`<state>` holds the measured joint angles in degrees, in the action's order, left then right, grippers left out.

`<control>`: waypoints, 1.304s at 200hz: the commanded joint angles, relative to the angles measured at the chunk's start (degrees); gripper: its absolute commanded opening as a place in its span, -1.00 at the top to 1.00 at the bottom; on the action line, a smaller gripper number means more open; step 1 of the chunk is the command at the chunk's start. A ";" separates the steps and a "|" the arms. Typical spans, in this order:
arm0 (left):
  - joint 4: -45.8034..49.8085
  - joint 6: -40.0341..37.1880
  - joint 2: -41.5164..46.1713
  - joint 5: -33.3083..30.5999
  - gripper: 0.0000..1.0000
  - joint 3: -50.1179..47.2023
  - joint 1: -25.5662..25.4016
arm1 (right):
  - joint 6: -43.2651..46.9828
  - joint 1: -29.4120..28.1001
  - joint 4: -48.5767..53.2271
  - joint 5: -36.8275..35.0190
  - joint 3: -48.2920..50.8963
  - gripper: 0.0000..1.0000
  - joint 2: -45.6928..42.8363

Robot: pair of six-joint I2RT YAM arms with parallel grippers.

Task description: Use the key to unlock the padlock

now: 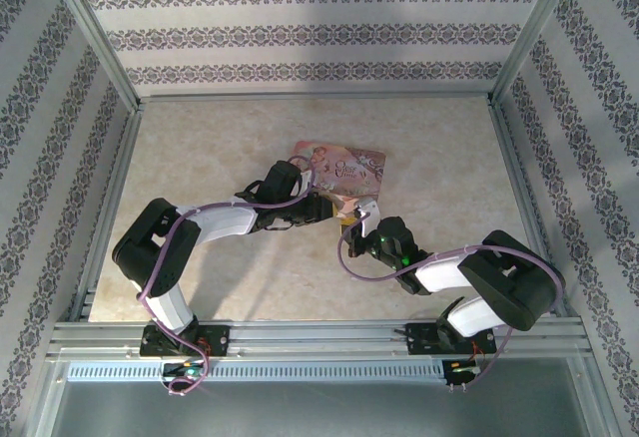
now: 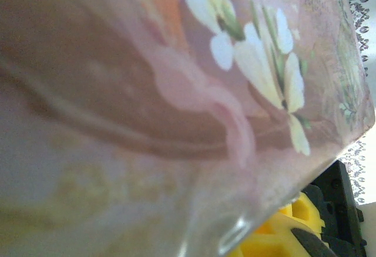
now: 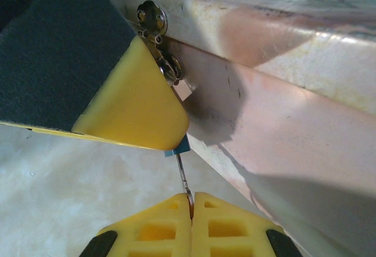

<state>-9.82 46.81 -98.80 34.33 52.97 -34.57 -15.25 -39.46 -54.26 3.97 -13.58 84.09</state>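
In the right wrist view the padlock hangs from the hasp on the pink box. Just its blue bottom corner and a silvery edge show, because a yellow finger of my left gripper clamps over it. The thin metal key runs up into the padlock's underside. My right gripper is shut on the key's lower end. From above, my left gripper and right gripper meet at the front edge of the box.
The box lid's flower print sits blurred and very close to the left wrist camera, with one yellow finger under its corner. Beige tabletop lies open to the left. Metal rails and patterned walls enclose the table.
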 commanded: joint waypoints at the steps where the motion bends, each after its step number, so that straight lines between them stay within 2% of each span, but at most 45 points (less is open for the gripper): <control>1: -1.69 1.22 2.74 2.81 0.58 1.96 -0.94 | -1.34 0.68 -5.62 0.99 -0.57 1.00 0.62; 66: -1.69 1.23 3.09 2.85 0.59 1.87 -0.94 | -2.60 1.42 -8.57 0.14 0.05 1.00 1.31; 152: -2.39 1.72 2.83 2.85 0.59 1.71 -0.94 | -2.76 1.79 -8.49 2.96 0.86 1.00 0.31; 261: -3.01 2.56 2.83 3.27 0.58 1.61 -0.94 | -2.86 1.81 -8.50 2.19 2.16 1.00 -1.79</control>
<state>-9.87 48.12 -97.97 34.61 53.17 -34.54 -17.69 -38.00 -59.16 5.65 -12.03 83.92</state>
